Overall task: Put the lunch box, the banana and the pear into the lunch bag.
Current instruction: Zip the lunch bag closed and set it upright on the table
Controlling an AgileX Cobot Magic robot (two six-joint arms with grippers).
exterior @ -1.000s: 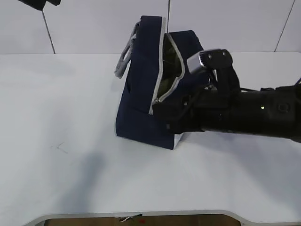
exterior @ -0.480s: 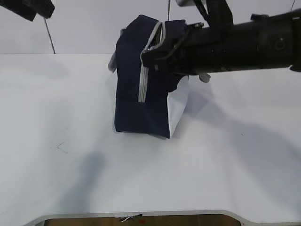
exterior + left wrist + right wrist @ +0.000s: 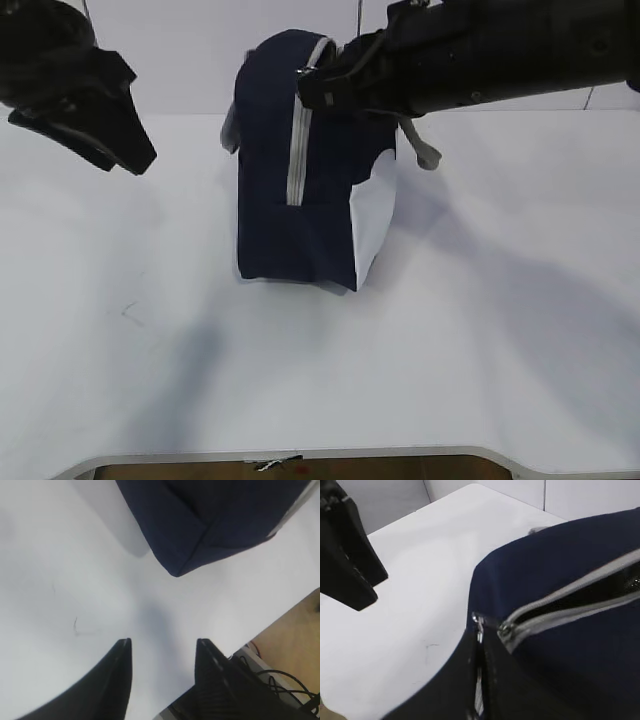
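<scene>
The navy lunch bag [image 3: 300,200] with a white lower panel stands upright at the table's middle. It also shows in the left wrist view [image 3: 215,520] and the right wrist view [image 3: 560,580]. Its grey zipper [image 3: 295,150] is closed down the front side, and a gap stays open along the top [image 3: 600,587]. My right gripper [image 3: 305,88] is at the bag's top, shut on the metal zipper pull [image 3: 479,622]. My left gripper [image 3: 125,150] hangs open and empty above the table, left of the bag [image 3: 162,642]. The lunch box, banana and pear are out of view.
A grey webbing handle [image 3: 420,145] hangs off the bag's right side. The white table [image 3: 150,350] has faint marks left of the bag. Its front edge [image 3: 300,455] is close, with cables below it in the left wrist view [image 3: 280,675].
My right gripper has risen from the bag's lower side to its top, drawing the zipper shut along the front; the bag went from leaning to upright. My left gripper has come down into view.
</scene>
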